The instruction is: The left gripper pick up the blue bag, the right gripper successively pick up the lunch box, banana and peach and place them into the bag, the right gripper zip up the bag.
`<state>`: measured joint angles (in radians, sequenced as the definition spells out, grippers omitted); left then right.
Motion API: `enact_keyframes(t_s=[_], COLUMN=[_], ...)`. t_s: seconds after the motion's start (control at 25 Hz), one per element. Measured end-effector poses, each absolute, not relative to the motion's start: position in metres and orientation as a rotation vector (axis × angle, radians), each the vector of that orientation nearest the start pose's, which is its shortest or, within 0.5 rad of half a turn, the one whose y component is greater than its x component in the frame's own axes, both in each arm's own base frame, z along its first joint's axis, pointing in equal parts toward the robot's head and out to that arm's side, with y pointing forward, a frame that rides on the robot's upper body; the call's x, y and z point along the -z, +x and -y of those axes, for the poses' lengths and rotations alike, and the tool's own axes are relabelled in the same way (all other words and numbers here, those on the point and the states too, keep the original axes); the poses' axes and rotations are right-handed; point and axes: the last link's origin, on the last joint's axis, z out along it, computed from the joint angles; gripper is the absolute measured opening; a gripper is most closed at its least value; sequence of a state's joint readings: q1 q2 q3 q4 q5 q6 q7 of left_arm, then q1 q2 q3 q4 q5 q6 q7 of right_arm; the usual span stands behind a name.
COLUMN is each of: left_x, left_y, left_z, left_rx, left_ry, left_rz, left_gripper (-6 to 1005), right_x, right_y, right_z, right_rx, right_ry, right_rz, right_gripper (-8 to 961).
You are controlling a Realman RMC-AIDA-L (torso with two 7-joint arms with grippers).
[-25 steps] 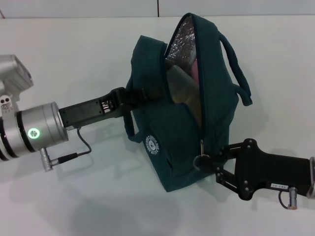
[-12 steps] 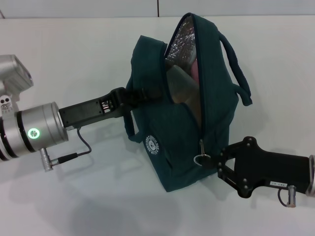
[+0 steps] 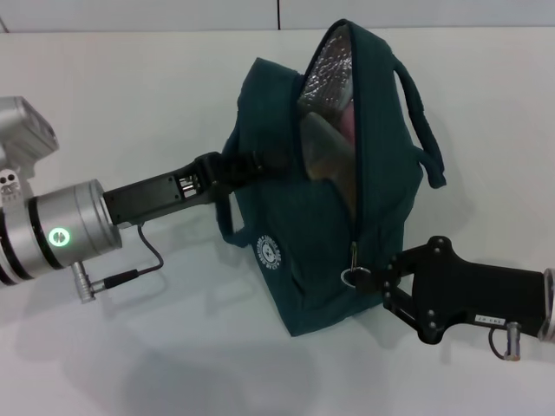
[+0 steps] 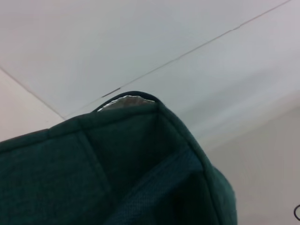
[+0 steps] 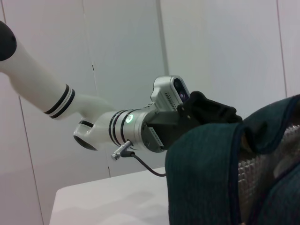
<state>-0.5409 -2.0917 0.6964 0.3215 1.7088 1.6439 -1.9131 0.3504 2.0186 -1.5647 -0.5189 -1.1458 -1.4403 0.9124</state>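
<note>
a plain white worktop (image 3: pixel 130 95) fills the scene, with pale wall panels behind it in the right wrist view. the large dark teal-blue fabric bag with silver foil lining (image 3: pixel 303 234) stands upright near the middle of the worktop, its mouth gaping at the top and its zip run only a little way up from the near end. the left end effector (image 3: pixel 251 165) is clenched on the fabric rim at the left of the bag's opening, holding it up. inside the opening a clear plastic lunch box (image 3: pixel 325 152) leans against the lining with a sliver of pink, probably the peach (image 3: pixel 349 126), beside it; the banana is not visible. the loading looks finished, so the step in hand is the zipping. the right end effector (image 3: pixel 375 279) sits at the bag's lower near edge, right at the metal ring zip pull (image 3: pixel 354 276); whether its fingers are closed on the ring i cannot tell. the next move calls for a sure grip on the ring, then a pull up and along the zip line while the left arm keeps the fabric taut.
</note>
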Motion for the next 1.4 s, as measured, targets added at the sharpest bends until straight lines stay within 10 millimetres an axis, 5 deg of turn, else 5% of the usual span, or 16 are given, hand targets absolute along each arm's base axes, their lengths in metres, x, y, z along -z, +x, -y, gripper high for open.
enact_keyframes(t_s=[0.12,0.36,0.44,0.8,1.12,1.4], left_x=[0.033,0.026,0.021,-0.008,-0.026,-0.031], left_y=[-0.239,-0.243,-0.245,-0.258,-0.265,-0.276], left_z=[-0.305,-0.305,-0.304,-0.304,-0.298,-0.291], left_rx=[1.373,1.408,1.438,1.602,1.658,1.629], left_ry=[-2.425,-2.417,-2.399,-2.18,-2.088,-2.065], left_rz=[1.656,1.522,1.476,1.176,1.027,1.024], left_gripper=[74,272,475,674,885,882], right_x=[0.06,0.052,0.044,0.016,0.004,-0.005], right_y=[0.25,0.248,0.248,0.251,0.215,0.182], right_z=[-0.268,-0.269,-0.269,-0.273,-0.299,-0.327], right_rx=[-0.954,-0.998,-1.044,-1.141,-1.22,-1.31], right_ry=[-2.775,-2.757,-2.733,-2.631,-2.577,-2.523], right_rz=[-0.236,-0.221,-0.218,-0.195,0.002,0.038], right_gripper=[6,7,7,7,8,8])
